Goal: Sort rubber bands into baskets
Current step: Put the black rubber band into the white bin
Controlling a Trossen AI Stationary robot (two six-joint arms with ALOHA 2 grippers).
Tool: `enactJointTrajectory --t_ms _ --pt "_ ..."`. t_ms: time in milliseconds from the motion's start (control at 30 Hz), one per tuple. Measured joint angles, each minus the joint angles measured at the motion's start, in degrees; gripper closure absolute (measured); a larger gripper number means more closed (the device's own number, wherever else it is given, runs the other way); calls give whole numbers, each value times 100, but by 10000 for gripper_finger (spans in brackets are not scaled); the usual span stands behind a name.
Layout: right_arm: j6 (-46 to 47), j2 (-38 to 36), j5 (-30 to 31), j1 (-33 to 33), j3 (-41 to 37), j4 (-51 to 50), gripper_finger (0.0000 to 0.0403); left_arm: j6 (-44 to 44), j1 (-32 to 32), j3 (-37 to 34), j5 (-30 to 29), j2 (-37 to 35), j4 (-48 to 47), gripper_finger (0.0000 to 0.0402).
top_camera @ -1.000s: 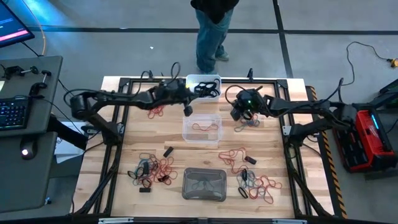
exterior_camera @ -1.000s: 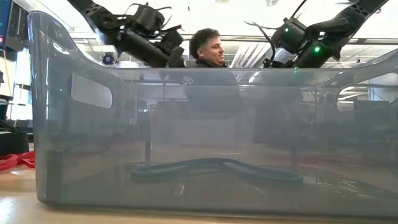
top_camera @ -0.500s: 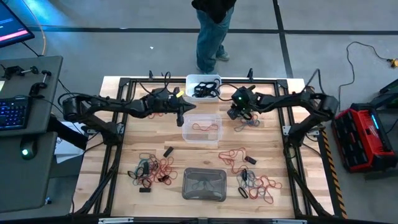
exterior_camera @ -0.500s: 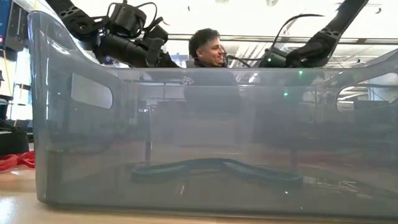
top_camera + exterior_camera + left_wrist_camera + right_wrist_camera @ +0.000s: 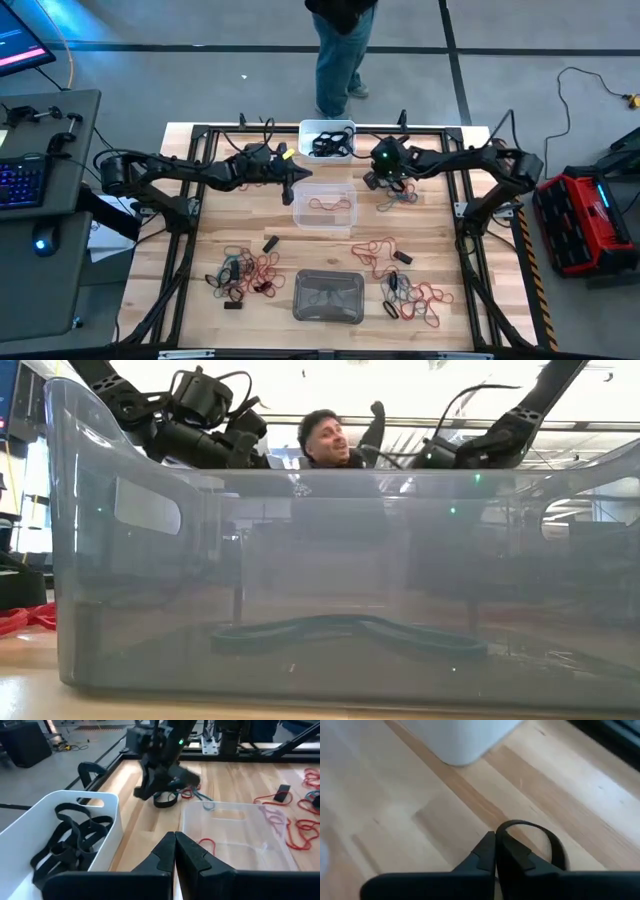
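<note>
My right gripper [image 5: 496, 845] is shut on a black rubber band [image 5: 536, 840] just off the white basket's [image 5: 327, 138] corner [image 5: 460, 740]; the left wrist view shows it [image 5: 159, 787] too, low over the wood. My left gripper [image 5: 175, 845] is shut and empty, between the white basket [image 5: 60, 835], which holds black bands [image 5: 70, 842], and the clear basket [image 5: 235, 835], where a red band [image 5: 206, 845] lies. The grey basket [image 5: 328, 297] stands near the front edge with a teal band [image 5: 345, 630] on its floor. My right gripper pinches the black band at one spot of its loop [image 5: 503, 831] between its two fingertips. The fingers slant down from the table's right. The rest of the loop [image 5: 165, 799] sticks out past and below the fingertips; whether it rests on the wood, I cannot tell.
Loose bands [image 5: 398, 198] lie beside the right gripper, at the front left [image 5: 245, 272] and the front right [image 5: 410, 298]; a red one [image 5: 380, 247] lies between. A person [image 5: 340, 50] stands beyond the far edge, one hand raised [image 5: 375, 425].
My right gripper has sunk toward the table and shifted a little toward the white basket. My left arm has moved a little toward the table's front; its gripper stays by the clear basket's far left corner. The person has raised a hand.
</note>
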Motion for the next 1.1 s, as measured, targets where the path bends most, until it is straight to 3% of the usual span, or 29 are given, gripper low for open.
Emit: enactJointTrajectory --t_ms 333,867,1100 --pt "42 -991 77 384 0 -136 400 -3 9 0 -38 0 -6 401" --pt "-1 -2197 971 1043 -4 -381 402 -67 9 0 -38 0 -16 401" --pt "-4 -2587 1728 1260 -4 -640 402 -94 9 0 -38 0 -67 401"
